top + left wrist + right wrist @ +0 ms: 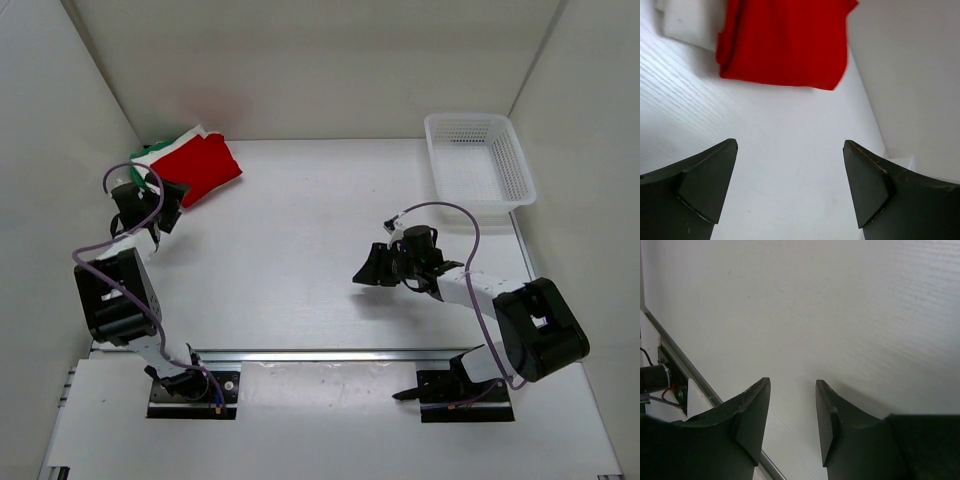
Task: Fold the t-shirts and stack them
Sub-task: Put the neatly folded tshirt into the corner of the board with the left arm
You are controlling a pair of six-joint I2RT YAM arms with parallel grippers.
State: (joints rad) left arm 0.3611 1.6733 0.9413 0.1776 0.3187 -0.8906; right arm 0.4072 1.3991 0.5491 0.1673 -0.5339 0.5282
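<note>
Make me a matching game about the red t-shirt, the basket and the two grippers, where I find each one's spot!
Column one:
1. red t-shirt
2. basket
3. left gripper
4. right gripper

Column two:
A. far right corner of the table
B. open wide and empty, just in front of the red cloth
C. folded, far left corner
D. open and empty, over bare tabletop right of the middle

Pairs: 1-C, 2-A, 3-B, 4-D
</note>
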